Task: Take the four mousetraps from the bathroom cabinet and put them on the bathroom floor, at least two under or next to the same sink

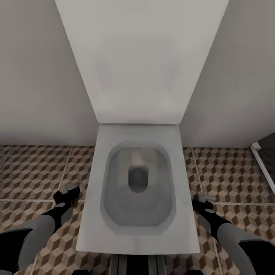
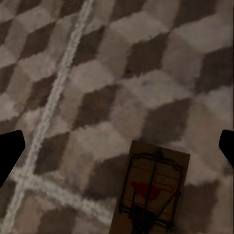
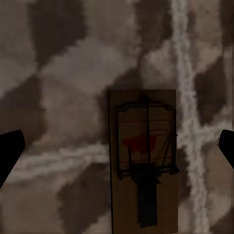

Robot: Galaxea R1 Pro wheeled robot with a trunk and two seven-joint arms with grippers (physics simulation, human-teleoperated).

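left hand hangs low over the floor beside the left edge of the toilet, fingers spread wide with nothing between them. wrist view shows a mousetrap lying flat on the tiles under it, close to a grout line, not gripped. right hand sits by the toilet's right edge, also spread wide and empty, with a second mousetrap flat on the tiles below it, right beside a grout crossing.

risks as i read it:
- both traps sit either side of a toilet, no sink in view. if these two are meant to be the sink pair, the condition likely fails.
- can't tell where the other two traps are.
- traps are thin and flat on tile. a re-grab from above could skid one on the floor or nudge it under the toilet's edge.
- arms hug the bowl on both sides, so a careless base turn could clip it or roll over a trap.
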